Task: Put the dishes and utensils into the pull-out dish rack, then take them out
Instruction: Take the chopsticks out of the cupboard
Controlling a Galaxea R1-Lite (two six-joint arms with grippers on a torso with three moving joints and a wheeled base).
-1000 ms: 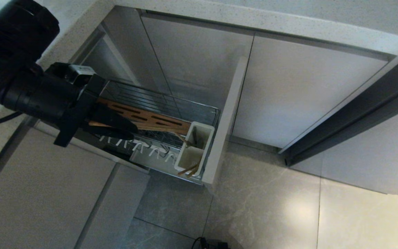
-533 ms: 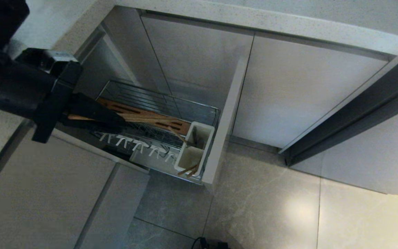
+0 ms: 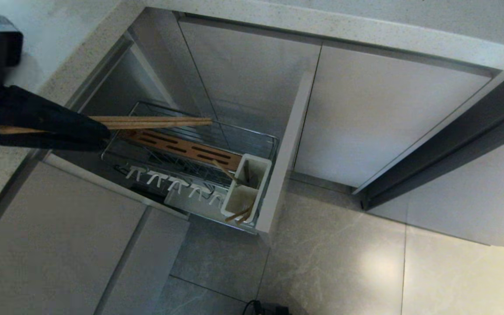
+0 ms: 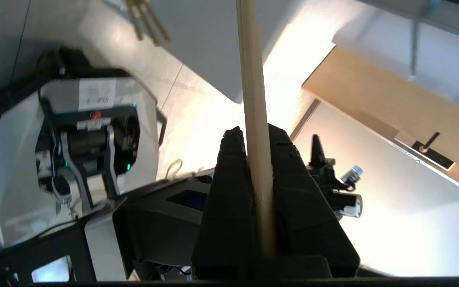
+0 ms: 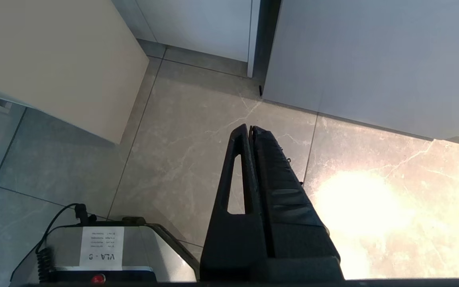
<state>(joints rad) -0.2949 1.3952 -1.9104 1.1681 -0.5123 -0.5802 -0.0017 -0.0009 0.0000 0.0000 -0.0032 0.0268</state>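
A: While your left gripper (image 3: 103,131) hangs above the rack (image 3: 260,140), note its state: fingers clamped on a pair of chopsticks (image 3: 155,122), which stick out level over the wooden strip (image 3: 182,150).

B: Confirmed from the wrist: the sticks run straight up between the two pads (image 4: 229,167). Where are the rest?

A: More chopsticks (image 3: 239,214) stand in the white caddy (image 3: 252,168) at the front panel (image 3: 287,148). You have no bowl or plate in any view, and the pegs (image 3: 173,183) hold nothing.

B: Which step do you read?

A: Unloading, by my judgement: the held pair is clear of the caddy and up near counter (image 3: 81,57) height. It could be loading instead; the pictures alone do not settle it.

B: Next move?

A: If unloading, you carry the pair over the counter, keep it level so it does not slip through the pads, then let go low. Your right gripper (image 5: 250,128) hangs pressed together over the floor (image 5: 197,131), idle.
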